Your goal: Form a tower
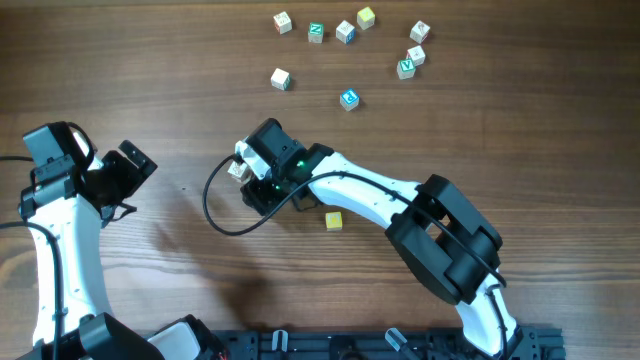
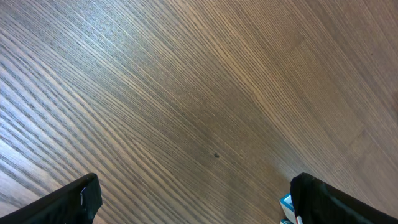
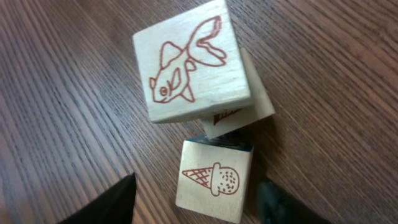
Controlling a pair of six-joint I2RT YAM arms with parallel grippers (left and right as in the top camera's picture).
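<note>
On the table (image 1: 150, 60), the right arm (image 1: 440, 235) reaches from five o'clock toward centre and the left arm (image 1: 60, 230) sits at nine o'clock, its left gripper (image 2: 193, 199) spread wide. The right gripper (image 3: 199, 202) stands part-narrowed, fingers (image 3: 115, 202) flanking an ice-cream cube (image 3: 214, 180) with a gap on one side. The tower (image 3: 199, 74), a fish-marked cube skewed atop a red-marked one, stands just beside that cube at twelve o'clock.

we see a brown wood-grain counter (image 1: 150, 60). toward its far edge small letter cubes lie scattered, among them a green-lettered cube (image 1: 316, 31), a pale yellow cube (image 1: 366, 16), a white cube (image 1: 280, 78) and a blue-faced cube (image 1: 349, 98). a lone yellow cube (image 1: 333, 221) sits nearer the middle. a black cable (image 1: 210, 205) loops across the wood. the tower (image 3: 186, 62) stands skewed, and an ice-cream cube (image 3: 214, 186) lies just beside it.
</note>
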